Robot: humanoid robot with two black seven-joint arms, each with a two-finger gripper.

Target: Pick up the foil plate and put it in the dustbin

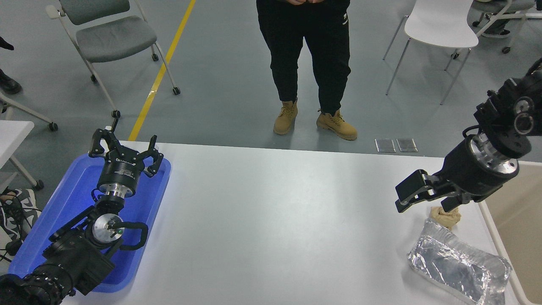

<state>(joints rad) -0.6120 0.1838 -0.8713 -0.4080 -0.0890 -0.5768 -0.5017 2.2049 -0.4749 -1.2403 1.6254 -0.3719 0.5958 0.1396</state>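
The foil plate, a crumpled silver tray, lies on the white table near its front right corner. Just right of the table stands the dustbin, with a beige inside and a thin white rim. My right gripper hangs open above the table, beyond the plate's far end and apart from it, holding nothing. My left gripper is parked open over the blue tray at the lower left.
A small tan paper wad lies right at the foil plate's far end, under my right gripper. The blue tray covers the table's left end. A person stands beyond the far edge, with chairs on the floor behind.
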